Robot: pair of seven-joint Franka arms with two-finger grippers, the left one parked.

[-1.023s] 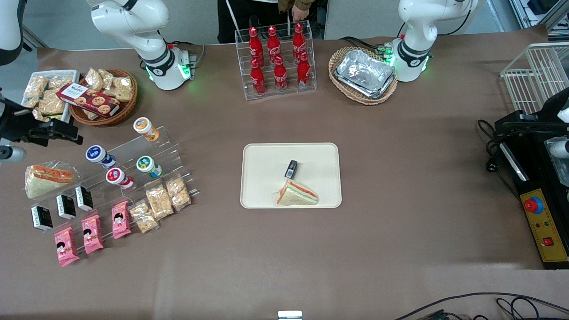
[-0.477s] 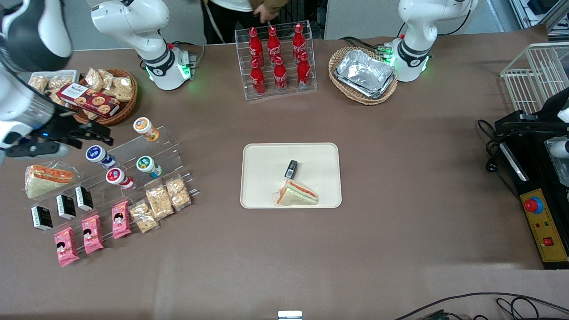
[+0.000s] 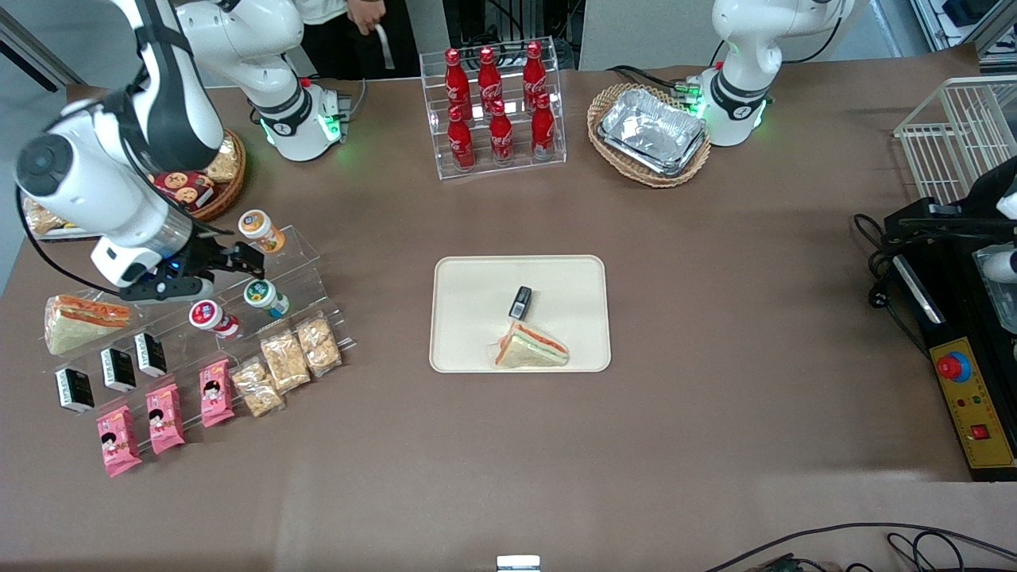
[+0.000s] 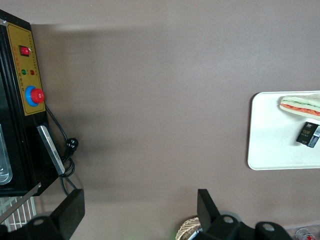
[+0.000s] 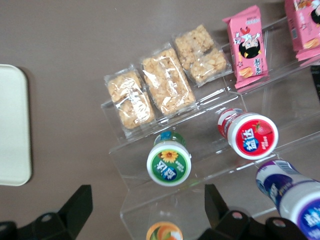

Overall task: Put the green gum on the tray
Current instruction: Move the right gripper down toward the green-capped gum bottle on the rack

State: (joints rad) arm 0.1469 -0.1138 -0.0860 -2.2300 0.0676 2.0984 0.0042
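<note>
Brown covering spreads over the whole surface (image 3: 715,262), where the cream tray (image 3: 477,318) sits mid-table, well apart from the clear tiered rack (image 3: 294,274) at the working arm's end. Since a moment ago the hand (image 3: 238,260) has swung in from the edge and now hovers over that rack, fingers spread wide. On the rack stands the green gum (image 3: 266,296), a small white bottle with green-ringed lid, just beside the red-lidded bottle (image 3: 212,317), untouched.

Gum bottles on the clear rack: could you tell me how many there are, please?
4: orange-lidded bottle farthest from the camera, green gum and red-lidded bottle nearer, blue-lidded bottle under the open gripper, which hovers above the rack.
</note>
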